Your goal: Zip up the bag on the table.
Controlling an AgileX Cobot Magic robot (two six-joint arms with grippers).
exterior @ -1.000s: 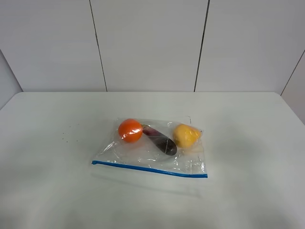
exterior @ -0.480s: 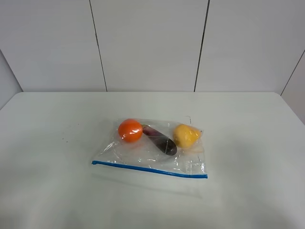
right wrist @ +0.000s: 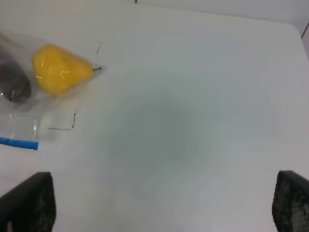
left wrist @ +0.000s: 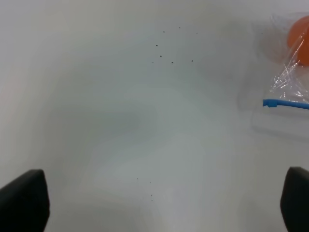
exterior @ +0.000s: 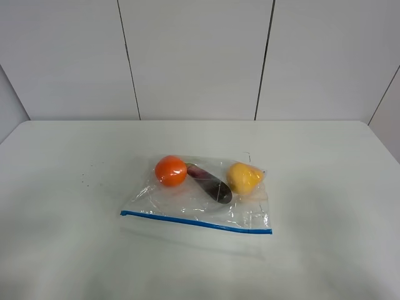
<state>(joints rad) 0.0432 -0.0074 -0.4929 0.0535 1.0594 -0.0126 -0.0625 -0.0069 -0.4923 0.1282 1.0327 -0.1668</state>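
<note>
The clear plastic bag lies flat on the white table, near its middle. Its blue zipper strip runs along the near edge. An orange toy fruit, a dark purple eggplant and a yellow pear show through. No gripper shows in the exterior view. In the left wrist view my left gripper is open over bare table, with the bag's left corner well off to the side. My right gripper is open, with the pear and the strip's end off to the side.
A white panelled wall stands behind the table's far edge. A few small dark specks mark the tabletop left of the bag. The table's far right corner shows in the right wrist view.
</note>
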